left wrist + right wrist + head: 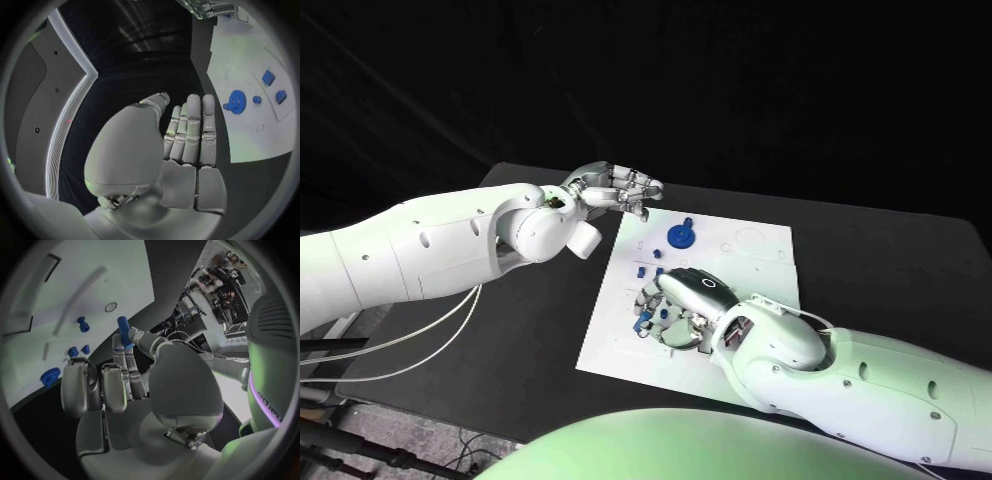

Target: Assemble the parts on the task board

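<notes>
Peg: my right hand [125, 385] pinches a short blue peg [123, 329] between thumb and fingertips [128, 351]; in the right wrist view it stands up out of the grip, over the task board [733, 262].
Right hand: well above the near half of the board in the head view [678, 305], fingers curled down, small blue pieces showing among them.
Left hand: lifted off the counter [877, 250] at the board's far left corner [610, 187], fingers straight and together, nothing in it (the left wrist view shows the palm bare).
Round part: a blue disc-shaped part [679, 236] sits on the far half of the board, well apart from my right hand; also seen from the left wrist [237, 101].
Loose parts: two small blue blocks [268, 77] and a small blue stud lie just beside the disc in the left wrist view.
Handling, my judgement: the peg looks like hard moulded plastic, light and stiff, likely smooth enough to twist or slip in a fingertip pinch. No fragility worry.
Where to hold: I would keep the pinch on the lower shank, leaving the free end clear to enter a hole.
Risk: a tilted peg could jam at the hole's edge.
Unclear: which hole the peg belongs to I cannot tell.
</notes>
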`<state>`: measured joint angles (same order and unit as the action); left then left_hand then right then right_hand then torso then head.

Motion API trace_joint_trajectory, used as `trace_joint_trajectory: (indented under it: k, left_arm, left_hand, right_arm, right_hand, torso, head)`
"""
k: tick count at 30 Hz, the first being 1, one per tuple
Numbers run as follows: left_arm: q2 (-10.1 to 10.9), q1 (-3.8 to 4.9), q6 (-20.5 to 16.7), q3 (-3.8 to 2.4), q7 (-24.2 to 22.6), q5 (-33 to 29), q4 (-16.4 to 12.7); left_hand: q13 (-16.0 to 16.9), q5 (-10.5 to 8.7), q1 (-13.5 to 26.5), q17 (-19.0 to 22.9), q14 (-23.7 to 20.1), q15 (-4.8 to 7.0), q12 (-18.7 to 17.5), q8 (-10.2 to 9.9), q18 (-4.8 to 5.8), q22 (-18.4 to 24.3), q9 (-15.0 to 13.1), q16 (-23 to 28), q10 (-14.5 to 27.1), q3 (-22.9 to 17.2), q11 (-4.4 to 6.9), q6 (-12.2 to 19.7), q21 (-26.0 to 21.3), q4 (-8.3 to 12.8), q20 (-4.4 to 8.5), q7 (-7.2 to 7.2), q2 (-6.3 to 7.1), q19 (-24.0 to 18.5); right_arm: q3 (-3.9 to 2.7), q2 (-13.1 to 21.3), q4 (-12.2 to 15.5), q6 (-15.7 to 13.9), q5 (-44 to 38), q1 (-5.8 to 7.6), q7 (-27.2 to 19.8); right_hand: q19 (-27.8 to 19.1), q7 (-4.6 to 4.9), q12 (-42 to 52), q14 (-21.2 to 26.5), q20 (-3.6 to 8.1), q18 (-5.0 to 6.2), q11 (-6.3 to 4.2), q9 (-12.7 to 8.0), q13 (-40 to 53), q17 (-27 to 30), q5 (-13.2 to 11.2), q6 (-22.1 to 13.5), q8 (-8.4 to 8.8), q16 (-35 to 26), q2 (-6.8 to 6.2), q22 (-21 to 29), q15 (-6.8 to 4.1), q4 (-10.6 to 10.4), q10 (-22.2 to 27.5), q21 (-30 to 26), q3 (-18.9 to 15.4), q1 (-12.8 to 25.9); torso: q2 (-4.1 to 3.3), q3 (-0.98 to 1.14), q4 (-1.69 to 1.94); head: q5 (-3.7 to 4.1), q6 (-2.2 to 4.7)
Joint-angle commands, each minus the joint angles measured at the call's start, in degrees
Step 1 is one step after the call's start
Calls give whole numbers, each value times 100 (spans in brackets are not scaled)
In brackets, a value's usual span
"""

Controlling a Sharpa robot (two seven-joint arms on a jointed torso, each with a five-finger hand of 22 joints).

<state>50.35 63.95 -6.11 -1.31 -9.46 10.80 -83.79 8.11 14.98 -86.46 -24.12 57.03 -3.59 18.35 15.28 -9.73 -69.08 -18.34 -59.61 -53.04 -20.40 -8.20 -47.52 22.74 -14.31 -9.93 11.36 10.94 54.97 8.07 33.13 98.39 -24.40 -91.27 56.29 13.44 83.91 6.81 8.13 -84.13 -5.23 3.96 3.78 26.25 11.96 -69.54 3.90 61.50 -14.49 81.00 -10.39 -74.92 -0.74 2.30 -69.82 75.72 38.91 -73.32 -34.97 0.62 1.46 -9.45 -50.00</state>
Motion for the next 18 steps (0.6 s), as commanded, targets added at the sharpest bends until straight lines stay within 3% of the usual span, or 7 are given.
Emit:
trace_joint_trajectory:
  k: [1,18]
  left_arm:
    - [-18,5,121,-4,-44,-37,-5]
    - [-16,5,121,-3,-30,-37,0]
  left_hand:
    - [-6,0,49,5,16,-41,20,23,-59,5,5,27,33,-40,0,52,-30,-4,-4,-1,7,23]
    - [-7,-13,62,6,16,-41,24,29,-59,9,6,27,35,-45,0,54,-33,1,-5,-1,11,24]
  right_arm:
    - [8,-48,-87,165,-111,-35,-127]
    - [23,-88,-277,437,-309,-65,-7]
  right_hand:
    - [40,0,-9,-174,29,-98,-53,7,10,5,15,-39,-33,-12,30,-1116,-35,11,-51,-21,7,14]
    - [27,9,-25,-170,26,-92,-44,15,14,21,35,-56,-29,-19,25,-1107,-28,13,-41,-50,8,30]
  torso:
    - [-3,9,2]
    - [2,0,5]
  head:
    - [-11,0]
    - [5,0]
